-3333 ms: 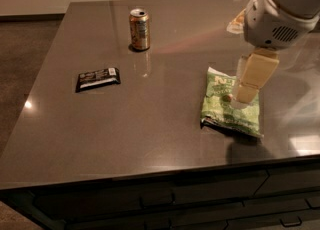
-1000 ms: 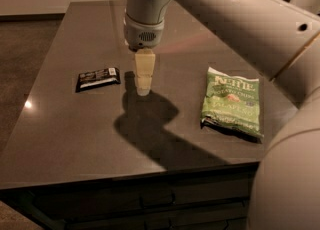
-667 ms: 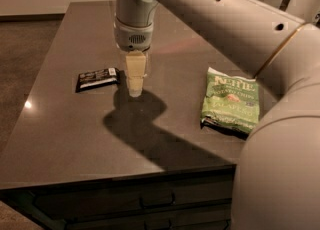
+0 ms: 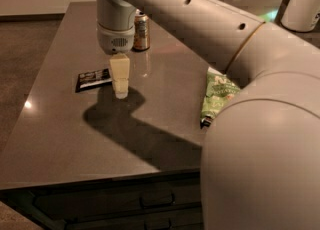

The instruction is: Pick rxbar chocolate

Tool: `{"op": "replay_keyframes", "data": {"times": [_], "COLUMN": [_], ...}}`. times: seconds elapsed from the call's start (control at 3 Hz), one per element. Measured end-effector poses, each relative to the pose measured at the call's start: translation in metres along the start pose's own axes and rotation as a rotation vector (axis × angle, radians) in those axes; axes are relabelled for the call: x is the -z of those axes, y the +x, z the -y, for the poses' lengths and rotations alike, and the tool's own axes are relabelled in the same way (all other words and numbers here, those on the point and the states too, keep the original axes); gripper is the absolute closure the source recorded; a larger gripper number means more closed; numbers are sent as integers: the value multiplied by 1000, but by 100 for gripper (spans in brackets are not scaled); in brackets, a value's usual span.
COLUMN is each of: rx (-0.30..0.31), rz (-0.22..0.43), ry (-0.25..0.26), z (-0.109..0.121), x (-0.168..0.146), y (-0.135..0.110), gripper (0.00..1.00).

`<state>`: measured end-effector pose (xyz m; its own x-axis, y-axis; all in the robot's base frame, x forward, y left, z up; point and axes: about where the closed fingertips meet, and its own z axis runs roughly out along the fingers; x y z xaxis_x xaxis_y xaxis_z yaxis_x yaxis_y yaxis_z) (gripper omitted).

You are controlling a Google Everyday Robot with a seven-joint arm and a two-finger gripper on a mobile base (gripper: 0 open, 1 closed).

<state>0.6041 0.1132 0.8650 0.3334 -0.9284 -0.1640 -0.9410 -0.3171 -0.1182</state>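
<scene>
The rxbar chocolate (image 4: 93, 79) is a small flat black wrapper with white lettering, lying on the left part of the dark table (image 4: 65, 139). My gripper (image 4: 120, 92) hangs from the white arm with its cream fingers pointing down, just right of the bar's right end and close to the tabletop. It holds nothing that I can see.
A bronze drink can (image 4: 141, 30) stands behind the gripper at the back of the table. A green chip bag (image 4: 216, 96) lies to the right, partly hidden by my arm. The arm's large white body fills the right and lower right of the view. Drawers run under the table's front edge.
The gripper has moved left across the table, from beside the chip bag to the spot right next to the rxbar. The can, bar and bag have not moved.
</scene>
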Motion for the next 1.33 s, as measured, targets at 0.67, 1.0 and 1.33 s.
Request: {"op": "replay_keyframes", "data": {"times": [0.67,1.0,1.33], "rx": [26,31,27], "rz": [-26,-47,-61], "ry": [-29,-42,-51], "z": [19,25,29], "x": [-19,-25,-31], "y": [-13,-15,-14], "gripper": [0,0,0]}}
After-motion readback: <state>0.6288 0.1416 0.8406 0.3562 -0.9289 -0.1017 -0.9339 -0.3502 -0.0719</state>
